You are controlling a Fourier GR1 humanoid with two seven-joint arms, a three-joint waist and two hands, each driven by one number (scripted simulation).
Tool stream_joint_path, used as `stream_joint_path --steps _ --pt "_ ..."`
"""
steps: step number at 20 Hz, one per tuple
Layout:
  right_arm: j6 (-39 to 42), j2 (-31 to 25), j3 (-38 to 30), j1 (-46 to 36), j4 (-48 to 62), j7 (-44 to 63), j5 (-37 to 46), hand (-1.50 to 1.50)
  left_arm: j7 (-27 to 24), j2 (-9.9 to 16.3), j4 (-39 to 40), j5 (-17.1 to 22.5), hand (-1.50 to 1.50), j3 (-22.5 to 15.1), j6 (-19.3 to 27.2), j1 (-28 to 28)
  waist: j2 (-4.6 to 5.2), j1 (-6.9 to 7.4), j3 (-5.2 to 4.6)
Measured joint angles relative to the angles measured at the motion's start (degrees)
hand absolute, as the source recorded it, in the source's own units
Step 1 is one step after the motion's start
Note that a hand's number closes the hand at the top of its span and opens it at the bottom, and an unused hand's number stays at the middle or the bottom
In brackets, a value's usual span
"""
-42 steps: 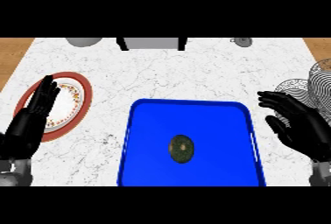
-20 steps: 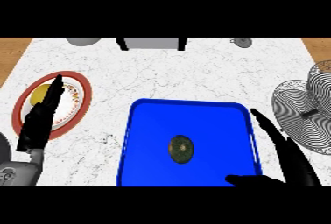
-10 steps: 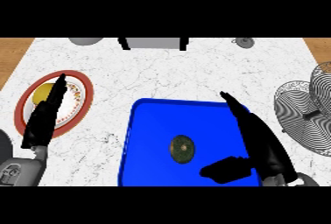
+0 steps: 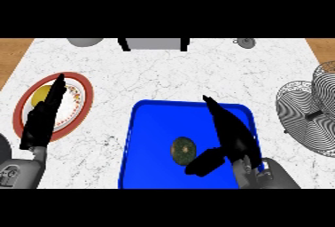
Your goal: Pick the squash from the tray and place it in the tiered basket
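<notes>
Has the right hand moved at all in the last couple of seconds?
Yes. The right hand has swung left, from beside the basket to over the blue tray, its thumb now next to the squash.

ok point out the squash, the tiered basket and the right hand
squash (image 4: 184, 150), head view, middle of its top
tiered basket (image 4: 302, 111), head view, wire wall of its lower tier
right hand (image 4: 230, 133), head view, back of the hand

A red-rimmed plate (image 4: 79, 95) is sitting at the left of the white marble worktop (image 4: 163, 75), carrying something yellow (image 4: 42, 93). A grey appliance (image 4: 154, 43) is standing at the top edge.
</notes>
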Motion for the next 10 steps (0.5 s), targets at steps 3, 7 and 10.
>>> stream_joint_path --steps 3,7,10 --pt "0.7 1.1 0.4 0.1 1.7 0.0 0.4 -1.50 0.2 -0.2 0.0 -0.4 0.00 0.3 -0.1 -0.1 -0.02 -0.15 0.01" --pt "1.4 3.1 2.2 0.9 2.7 0.3 2.5 -1.50 0.0 -0.9 0.7 -1.0 0.00 0.7 -0.2 -0.7 -0.05 -0.35 0.03" --pt "2.1 4.2 3.5 1.7 2.0 0.7 4.4 -1.50 -1.0 -0.9 1.6 -1.1 0.00 1.4 -0.7 -0.4 -0.06 -0.44 0.02"
